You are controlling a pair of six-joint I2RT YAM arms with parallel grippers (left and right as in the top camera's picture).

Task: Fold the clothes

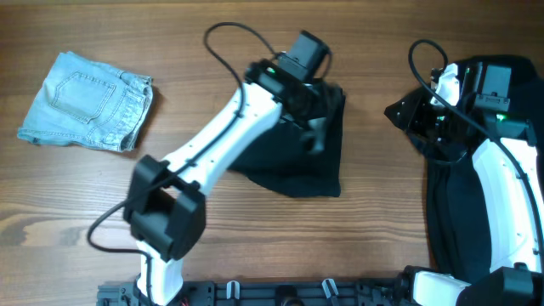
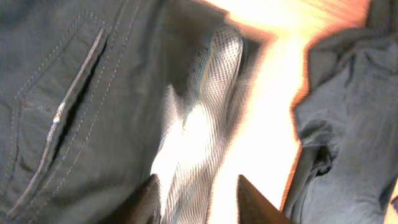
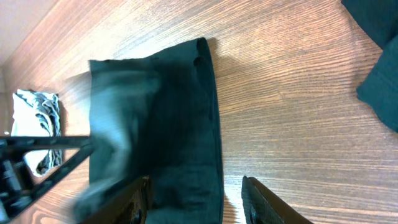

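Observation:
The black shorts (image 1: 293, 166) lie folded on the wooden table at the centre. My left gripper (image 1: 316, 136) hovers low over their right part. In the left wrist view its fingers (image 2: 199, 202) are open, with the shorts' white mesh lining (image 2: 205, 106) between them and a pocket seam (image 2: 74, 93) to the left. My right gripper (image 1: 399, 110) is open and empty, off to the right of the shorts. In the right wrist view its fingers (image 3: 196, 186) frame the shorts' edge (image 3: 180, 124) from a distance.
A pile of black clothes (image 1: 446, 212) lies under my right arm at the right edge; it also shows in the left wrist view (image 2: 348, 124) and the right wrist view (image 3: 379, 74). Folded light-blue denim shorts (image 1: 85, 98) sit at the far left.

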